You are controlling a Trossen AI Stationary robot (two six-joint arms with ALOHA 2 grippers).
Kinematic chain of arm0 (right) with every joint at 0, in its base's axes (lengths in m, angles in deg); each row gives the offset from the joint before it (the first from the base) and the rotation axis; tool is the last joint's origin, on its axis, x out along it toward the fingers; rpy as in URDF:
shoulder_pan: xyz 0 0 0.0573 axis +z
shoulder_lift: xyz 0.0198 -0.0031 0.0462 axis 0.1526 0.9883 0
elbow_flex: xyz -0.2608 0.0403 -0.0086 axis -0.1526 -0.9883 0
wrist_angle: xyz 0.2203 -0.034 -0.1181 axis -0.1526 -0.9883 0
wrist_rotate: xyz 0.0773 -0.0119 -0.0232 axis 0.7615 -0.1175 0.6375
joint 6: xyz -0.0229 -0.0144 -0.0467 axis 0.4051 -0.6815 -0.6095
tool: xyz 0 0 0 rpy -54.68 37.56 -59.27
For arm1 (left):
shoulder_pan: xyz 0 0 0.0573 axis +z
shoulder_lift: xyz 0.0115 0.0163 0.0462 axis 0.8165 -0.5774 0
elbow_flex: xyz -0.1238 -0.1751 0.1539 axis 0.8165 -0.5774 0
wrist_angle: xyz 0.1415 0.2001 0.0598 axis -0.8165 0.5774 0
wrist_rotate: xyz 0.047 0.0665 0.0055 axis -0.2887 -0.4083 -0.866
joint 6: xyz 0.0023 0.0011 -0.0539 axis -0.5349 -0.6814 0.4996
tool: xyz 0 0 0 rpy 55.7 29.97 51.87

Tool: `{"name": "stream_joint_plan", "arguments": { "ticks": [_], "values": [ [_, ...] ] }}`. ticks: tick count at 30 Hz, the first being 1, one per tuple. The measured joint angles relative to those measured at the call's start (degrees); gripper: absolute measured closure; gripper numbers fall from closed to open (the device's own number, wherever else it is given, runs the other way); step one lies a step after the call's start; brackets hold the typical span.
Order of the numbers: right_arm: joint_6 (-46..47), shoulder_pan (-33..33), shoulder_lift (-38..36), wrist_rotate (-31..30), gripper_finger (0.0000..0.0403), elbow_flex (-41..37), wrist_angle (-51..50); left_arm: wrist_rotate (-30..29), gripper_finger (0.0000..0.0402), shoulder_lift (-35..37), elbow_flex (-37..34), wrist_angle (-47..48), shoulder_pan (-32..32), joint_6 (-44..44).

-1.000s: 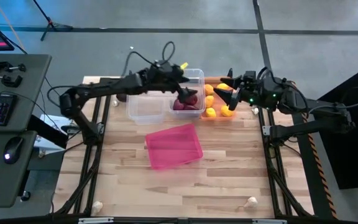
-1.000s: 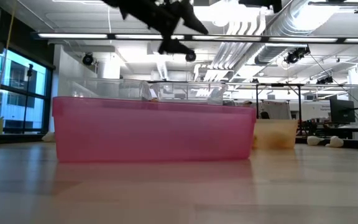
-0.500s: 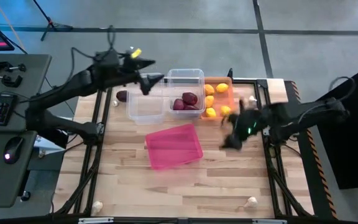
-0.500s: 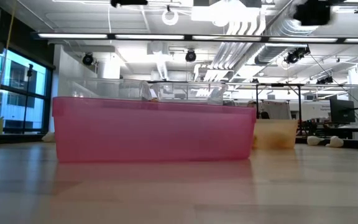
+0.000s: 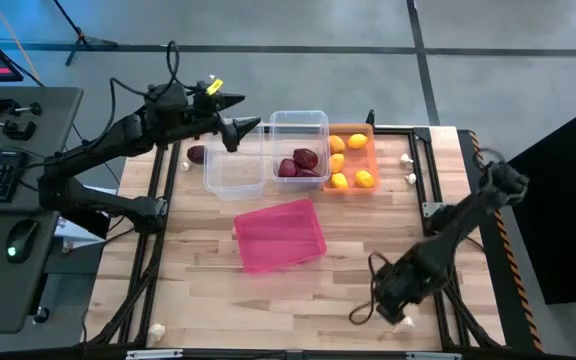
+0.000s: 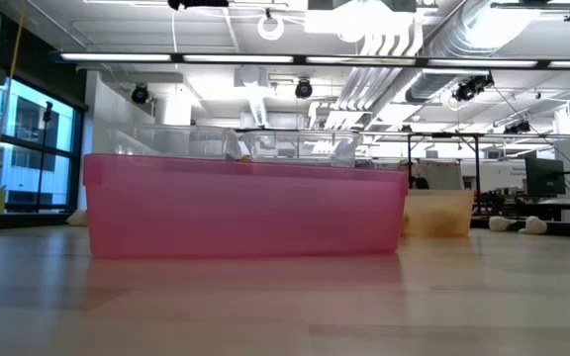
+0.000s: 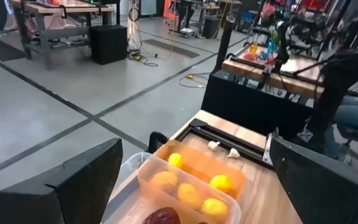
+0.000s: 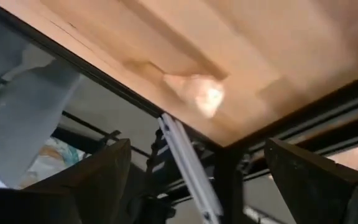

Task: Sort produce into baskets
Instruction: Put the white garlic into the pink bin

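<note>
Right pincer [image 5: 380,315] reaching open toward a garlic bulb [image 5: 404,322]
Left pincer [image 5: 245,127] is hanging open above the far clear basket [image 5: 232,173].

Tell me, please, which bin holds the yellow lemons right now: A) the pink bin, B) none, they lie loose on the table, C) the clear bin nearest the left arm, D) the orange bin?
D: in the high view the yellow lemons lie inside the orange bin at the table's far side, while the pink bin holds no produce.
</note>
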Motion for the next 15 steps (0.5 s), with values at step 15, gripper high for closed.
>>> {"name": "stream_joint_plan", "arguments": {
  "ticks": [15],
  "values": [
    [2.27, 4.64, 18.07, 8.11, 0.0043, -0.02, 8.37, 0.18, 0.0009, -0.69, -0.04, -0.15, 0.0, -1.18]
  ]
}}
